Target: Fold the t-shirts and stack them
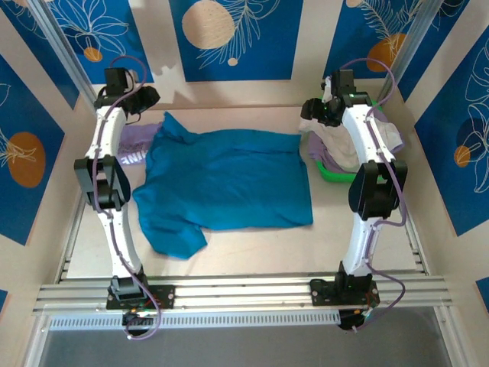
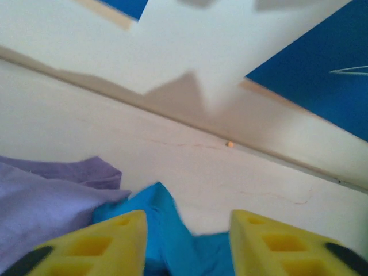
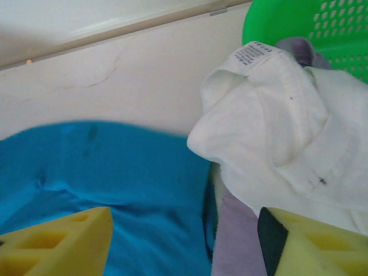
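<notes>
My left gripper and right gripper gape empty over the teal tee's far corners; it lies flat, ready for folding.

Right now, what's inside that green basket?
A white t-shirt spills over the rim of the green basket, with a greyish-purple cloth peeking out behind it. Anything deeper is covered by the white one.

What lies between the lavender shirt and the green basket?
The teal t-shirt, spread out, lies between lavender shirt and green basket; top view shows it.
</notes>
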You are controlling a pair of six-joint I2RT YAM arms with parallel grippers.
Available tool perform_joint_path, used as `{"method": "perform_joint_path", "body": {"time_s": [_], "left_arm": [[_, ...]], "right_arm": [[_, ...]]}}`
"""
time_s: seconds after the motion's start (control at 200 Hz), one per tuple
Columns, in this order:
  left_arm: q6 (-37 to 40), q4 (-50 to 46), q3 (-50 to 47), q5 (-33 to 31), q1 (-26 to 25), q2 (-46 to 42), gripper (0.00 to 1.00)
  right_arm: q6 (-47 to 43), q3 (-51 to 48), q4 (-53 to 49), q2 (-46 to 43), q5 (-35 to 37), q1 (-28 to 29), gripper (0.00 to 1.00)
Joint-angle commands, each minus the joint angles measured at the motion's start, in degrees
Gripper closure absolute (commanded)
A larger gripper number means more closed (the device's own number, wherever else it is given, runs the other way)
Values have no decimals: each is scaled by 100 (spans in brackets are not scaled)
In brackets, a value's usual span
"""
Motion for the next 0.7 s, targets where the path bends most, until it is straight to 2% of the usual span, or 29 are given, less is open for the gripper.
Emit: {"method": "perform_joint_path", "body": {"time_s": [0.0,0.16,0.335,0.56,0.695], "left_arm": [[196,-570,420,224,-8,-364,47],[477,-884,-206,87,-1,-1131,45],[545,-1164,-1637,-18,-2,-2308,44],[53,-1004,-4322,492,-18,-4053,43],[-109,-960,-5650,486,-157,-5128,43]], "right_arm": [[-137,153,-593,-712,120,140,28],[46,-773,-732,-1712,-41,245,28],[505,-2267,-832,-2965,-93,510,29],[1143,-4280,-720,-4347,-262,844,29],[1517,-5173,-702,-4912,-415,884,30]]}}
